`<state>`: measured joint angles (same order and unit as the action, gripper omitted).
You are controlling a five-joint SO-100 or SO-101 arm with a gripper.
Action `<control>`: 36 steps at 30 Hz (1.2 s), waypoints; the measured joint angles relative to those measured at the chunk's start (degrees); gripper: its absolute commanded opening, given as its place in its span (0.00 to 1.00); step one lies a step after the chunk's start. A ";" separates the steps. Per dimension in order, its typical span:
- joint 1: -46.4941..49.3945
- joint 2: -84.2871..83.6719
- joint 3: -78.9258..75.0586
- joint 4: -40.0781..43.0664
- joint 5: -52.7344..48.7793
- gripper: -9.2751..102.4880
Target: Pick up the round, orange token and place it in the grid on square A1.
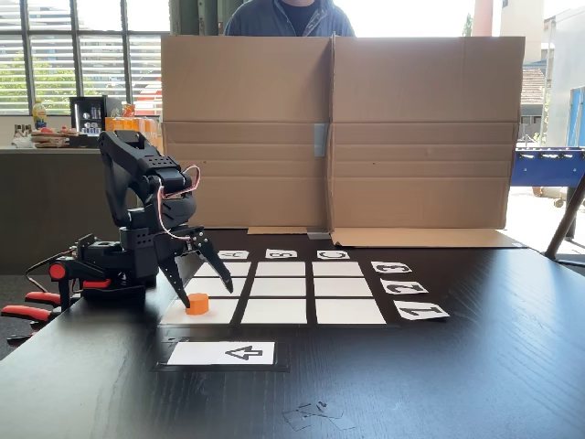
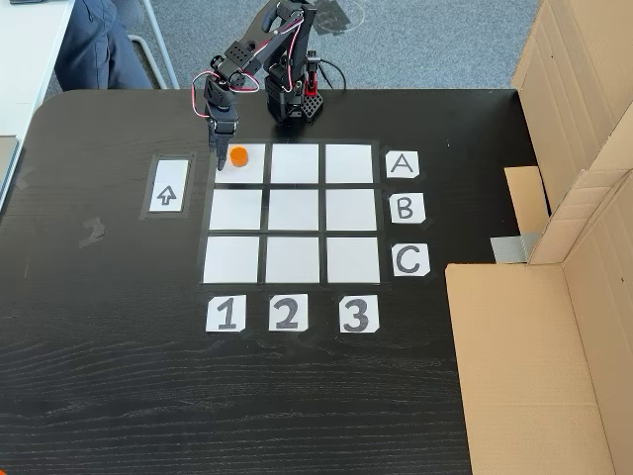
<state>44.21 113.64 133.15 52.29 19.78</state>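
— Where is the token [image 2: 238,155]?
— It sits on square A1 [image 2: 249,170], the corner cell of the grid [image 2: 293,211] on the desk [image 2: 119,376].
— And the end effector [image 1: 203,291]?
— Its fingers are spread wide, tips down around the token, not gripping it.

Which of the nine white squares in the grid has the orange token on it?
Square A1, the corner cell in row A above label 1, beside the arrow card. It alone carries the token; the rest are bare.
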 measured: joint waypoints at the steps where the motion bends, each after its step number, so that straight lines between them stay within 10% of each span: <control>1: 0.62 0.26 -0.97 0.00 0.00 0.37; 36: 37.27 41.31 -8.79 8.44 -11.60 0.37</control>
<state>81.47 154.95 124.37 60.73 8.17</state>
